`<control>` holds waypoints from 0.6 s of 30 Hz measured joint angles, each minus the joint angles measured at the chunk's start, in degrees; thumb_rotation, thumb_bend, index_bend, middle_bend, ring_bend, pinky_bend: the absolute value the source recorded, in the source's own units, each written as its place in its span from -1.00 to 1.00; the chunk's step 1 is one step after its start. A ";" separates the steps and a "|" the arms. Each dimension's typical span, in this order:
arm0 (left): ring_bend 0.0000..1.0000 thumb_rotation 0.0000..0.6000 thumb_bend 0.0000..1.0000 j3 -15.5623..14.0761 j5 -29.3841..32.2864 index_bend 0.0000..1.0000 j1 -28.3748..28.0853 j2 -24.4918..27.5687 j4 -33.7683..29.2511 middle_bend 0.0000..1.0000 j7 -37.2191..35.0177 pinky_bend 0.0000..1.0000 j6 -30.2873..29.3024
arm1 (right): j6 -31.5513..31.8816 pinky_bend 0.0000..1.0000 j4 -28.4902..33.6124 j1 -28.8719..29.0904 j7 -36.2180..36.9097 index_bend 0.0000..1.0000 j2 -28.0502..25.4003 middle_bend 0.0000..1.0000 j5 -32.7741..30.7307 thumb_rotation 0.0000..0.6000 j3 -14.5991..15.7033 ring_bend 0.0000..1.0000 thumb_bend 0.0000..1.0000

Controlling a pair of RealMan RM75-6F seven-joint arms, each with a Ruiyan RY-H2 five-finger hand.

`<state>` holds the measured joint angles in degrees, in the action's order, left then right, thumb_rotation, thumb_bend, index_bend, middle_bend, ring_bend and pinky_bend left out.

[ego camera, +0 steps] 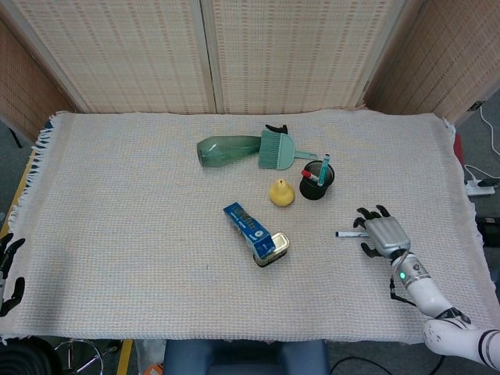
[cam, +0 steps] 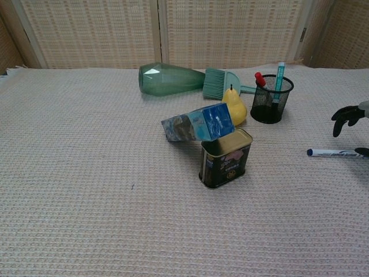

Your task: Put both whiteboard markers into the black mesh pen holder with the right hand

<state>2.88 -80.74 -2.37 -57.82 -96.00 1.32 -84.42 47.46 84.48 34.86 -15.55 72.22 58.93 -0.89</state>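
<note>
A blue-capped whiteboard marker (ego camera: 348,233) (cam: 335,153) lies flat on the woven cloth, right of the can. My right hand (ego camera: 383,234) (cam: 349,115) hovers low over its right end with fingers spread and curved down; the marker still rests on the cloth. The black mesh pen holder (ego camera: 316,186) (cam: 271,104) stands upright beyond it, holding a red-capped marker (ego camera: 309,176) (cam: 260,79) and a teal pen (ego camera: 324,166) (cam: 279,74). My left hand (ego camera: 8,269) shows only as dark spread fingers at the far left edge, holding nothing.
A green glass bottle (ego camera: 226,150) (cam: 170,79) and a teal brush (ego camera: 275,148) lie left of the holder. A yellow pear (ego camera: 282,192) (cam: 233,105) stands just left of it. A blue box (ego camera: 246,221) leans on a closed can (ego camera: 271,248) (cam: 225,158) mid-table.
</note>
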 measured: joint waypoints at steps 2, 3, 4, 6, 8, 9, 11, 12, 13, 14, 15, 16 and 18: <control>-1.00 1.00 -0.03 0.06 0.22 -0.75 0.00 0.01 0.11 -1.00 -0.13 -0.80 0.10 | -1.09 -1.00 -1.57 0.95 -0.25 -0.27 1.60 -0.79 -0.78 1.00 -0.81 -0.63 -0.31; -1.00 1.00 -0.03 0.09 0.34 -0.74 -0.01 0.01 0.20 -1.00 -0.23 -0.80 0.20 | -1.60 -1.00 -2.23 1.37 -0.28 -0.26 2.28 -0.79 -1.19 1.00 -1.18 -0.62 -0.31; -1.00 1.00 -0.03 0.12 0.44 -0.74 -0.03 0.01 0.25 -1.00 -0.29 -0.80 0.27 | -2.24 -1.00 -3.10 1.89 -0.32 -0.24 3.13 -0.78 -1.72 1.00 -1.63 -0.61 -0.31; -1.00 1.00 -0.03 0.20 0.66 -0.74 -0.04 0.01 0.38 -1.00 -0.46 -0.80 0.37 | -2.97 -1.00 -4.37 2.55 -0.48 -0.21 4.30 -0.77 -2.35 1.00 -2.08 -0.60 -0.31; -1.00 1.00 -0.03 0.29 0.85 -0.74 -0.05 0.03 0.48 -1.00 -0.61 -0.80 0.41 | -3.74 -1.00 -5.71 3.22 -0.86 -0.19 5.55 -0.77 -3.00 1.00 -2.37 -0.60 -0.31; -1.00 1.00 -0.03 0.34 0.96 -0.74 -0.05 0.04 0.54 -1.00 -0.72 -0.80 0.45 | -4.01 -1.00 -6.20 3.44 -1.06 -0.19 5.98 -0.77 -3.28 1.00 -2.43 -0.60 -0.31; -1.00 1.00 -0.03 0.37 1.13 -0.74 -0.07 0.03 0.65 -1.00 -0.82 -0.80 0.61 | -4.58 -1.00 -7.12 3.84 -1.51 -0.19 6.76 -0.77 -3.93 1.00 -2.48 -0.60 -0.31; -1.00 1.00 -0.03 0.38 1.22 -0.74 -0.10 0.02 0.71 -1.00 -0.83 -0.80 0.72 | -4.74 -1.00 -7.42 3.96 -1.69 -0.19 7.00 -0.77 -4.14 1.00 -2.47 -0.60 -0.31; -1.00 1.00 -0.03 0.38 1.28 -0.74 -0.12 0.01 0.75 -1.00 -0.84 -0.80 0.80 | -4.95 -1.00 -7.71 4.09 -1.93 -0.19 7.24 -0.77 -4.34 1.00 -2.42 -0.60 -0.31; -1.00 1.00 -0.03 0.39 1.34 -0.74 -0.14 -0.01 0.78 -1.00 -0.85 -0.80 0.88 | -5.12 -1.00 -7.83 4.17 -2.05 -0.19 7.35 -0.77 -4.46 1.00 -2.36 -0.60 -0.31; -1.00 1.00 -0.03 0.39 1.39 -0.74 -0.18 -0.03 0.83 -1.00 -0.85 -0.80 0.98 | -5.23 -1.00 -7.95 4.23 -2.17 -0.19 7.44 -0.77 -4.57 1.00 -2.30 -0.60 -0.31; -1.00 1.00 -0.03 0.39 1.42 -0.74 -0.20 -0.06 0.88 -1.00 -0.83 -0.80 1.04 | -5.25 -1.00 -8.14 4.27 -2.32 -0.19 7.56 -0.77 -4.65 1.00 -2.24 -0.60 -0.31; -1.00 1.00 -0.03 0.39 1.44 -0.74 -0.21 -0.10 0.92 -1.00 -0.82 -0.80 1.06 | -5.33 -1.00 -8.41 4.33 -2.59 -0.19 7.72 -0.77 -4.88 1.00 -2.12 -0.60 -0.31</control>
<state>3.27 -79.30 -2.59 -57.92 -95.08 0.51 -83.36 42.13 76.06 39.18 -18.13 79.93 54.05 -3.01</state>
